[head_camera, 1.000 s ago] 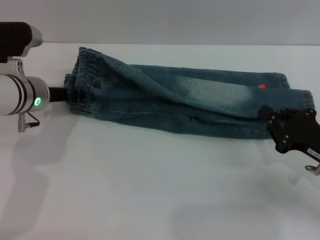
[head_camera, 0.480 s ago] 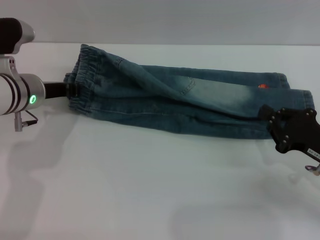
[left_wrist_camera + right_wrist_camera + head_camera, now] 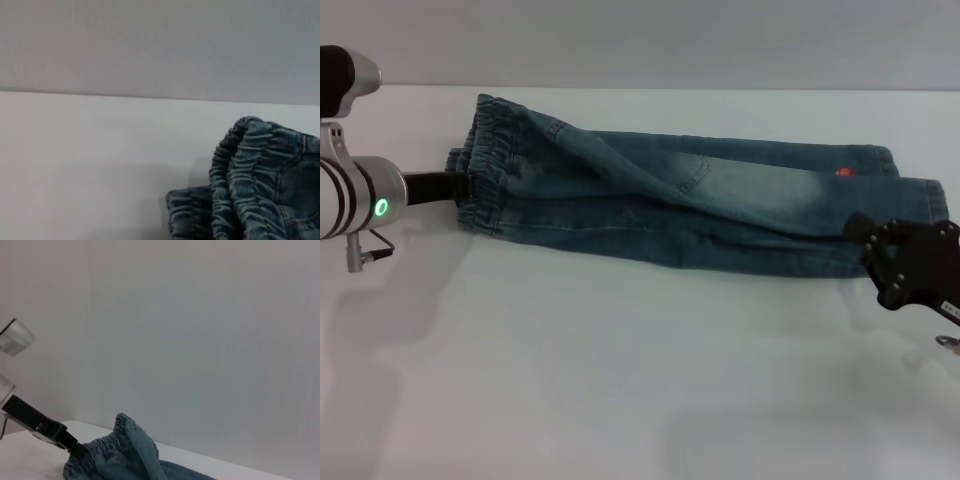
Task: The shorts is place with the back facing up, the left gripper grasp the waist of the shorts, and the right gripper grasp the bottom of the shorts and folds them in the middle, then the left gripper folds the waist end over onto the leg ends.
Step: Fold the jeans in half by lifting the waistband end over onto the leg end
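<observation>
The blue denim shorts (image 3: 700, 200) lie folded lengthwise across the white table, elastic waist (image 3: 480, 160) on the left and leg ends (image 3: 910, 185) on the right. My left gripper (image 3: 462, 187), on the silver arm with the green light, is shut on the waistband's near corner. In the right wrist view the same claw (image 3: 75, 449) bites the bunched waist (image 3: 120, 440), which stands up a little. The left wrist view shows the gathered waistband (image 3: 250, 185) close by. My right gripper (image 3: 860, 232) hangs at the front edge of the leg ends, its black body partly out of view.
A white table (image 3: 620, 380) spreads wide in front of the shorts. A pale wall (image 3: 640, 40) rises behind the table's far edge. A small orange mark (image 3: 843, 172) shows on the upper leg.
My left arm has drawn back a little to the left while its claw stays at the waistband. The right gripper has barely moved and is still at the leg ends. The shorts barely shifted.
</observation>
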